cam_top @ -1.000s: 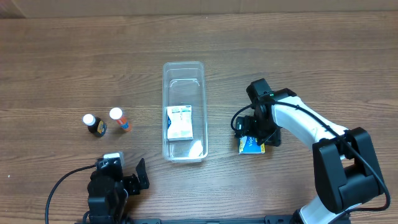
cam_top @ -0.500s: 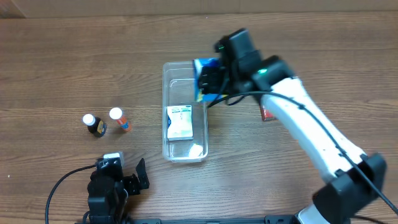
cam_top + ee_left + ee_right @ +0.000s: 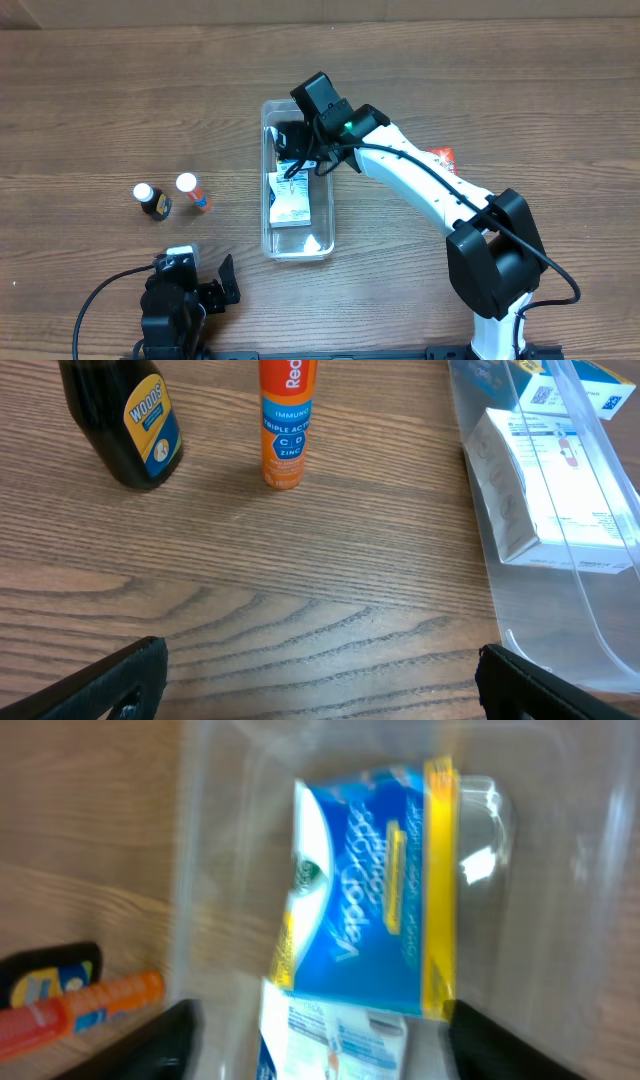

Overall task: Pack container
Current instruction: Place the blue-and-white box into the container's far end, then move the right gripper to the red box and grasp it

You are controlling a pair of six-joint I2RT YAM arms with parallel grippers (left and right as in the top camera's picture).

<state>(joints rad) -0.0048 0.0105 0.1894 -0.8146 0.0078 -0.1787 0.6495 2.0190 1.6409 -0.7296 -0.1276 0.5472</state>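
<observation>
Wood table (image 3: 520, 90): bin at centre

Clear container (image 3: 297, 243) lies lengthwise mid-table. Over its far end hangs the right gripper (image 3: 292, 140), fingers spread wide, nothing held. Blue box (image 3: 370, 890) lies inside, w/ white box (image 3: 290, 200) beside it. At the near edge, left gripper (image 3: 320, 675) also wide apart.

Right claw (image 3: 296, 142): from overhead my own wrist covers the fingers, and in my right wrist view they are dark smears, so I cannot tell if I grip.
Blue box (image 3: 370, 890): blurred, print only partly readable.
White box (image 3: 335, 1038): smeared, cut by the bottom edge.
Dark bottle (image 3: 120, 420): top cut off.
Orange tube (image 3: 285, 420): top cut off too.
Red packet (image 3: 441, 156): partly under my right arm.
Left claw (image 3: 322, 653): only the finger ends show.
</observation>
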